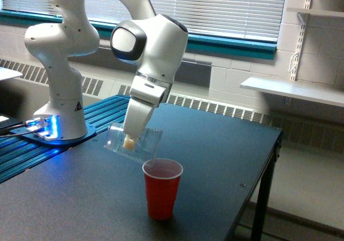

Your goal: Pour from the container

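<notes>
The pincer (129,142) is clamped on the tipped container (133,143). Below its mouth, the red cup (162,195) may be knocked over if descent occurs.

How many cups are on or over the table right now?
2. A clear cup, tipped on its side, is held in the gripper above the table. A red cup stands upright on the table just below its mouth. None seems hidden.
</notes>
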`<act>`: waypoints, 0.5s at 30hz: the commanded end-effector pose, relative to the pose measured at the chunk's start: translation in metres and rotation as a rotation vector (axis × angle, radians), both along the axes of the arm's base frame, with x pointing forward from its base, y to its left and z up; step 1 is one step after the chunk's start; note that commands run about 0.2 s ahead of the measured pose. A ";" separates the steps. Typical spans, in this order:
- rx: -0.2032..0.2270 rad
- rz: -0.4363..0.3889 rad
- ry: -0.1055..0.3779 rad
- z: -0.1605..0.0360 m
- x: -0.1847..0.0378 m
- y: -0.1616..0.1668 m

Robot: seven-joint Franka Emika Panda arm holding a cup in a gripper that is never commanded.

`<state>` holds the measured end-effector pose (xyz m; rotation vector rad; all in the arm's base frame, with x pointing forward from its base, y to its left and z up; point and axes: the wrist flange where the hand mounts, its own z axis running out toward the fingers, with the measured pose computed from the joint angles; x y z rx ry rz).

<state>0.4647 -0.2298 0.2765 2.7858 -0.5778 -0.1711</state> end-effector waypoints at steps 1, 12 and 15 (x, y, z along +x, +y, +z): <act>-0.025 0.021 -0.009 -0.004 0.002 0.012; -0.079 -0.014 -0.039 0.010 0.009 0.024; -0.089 -0.034 -0.049 0.015 0.015 0.027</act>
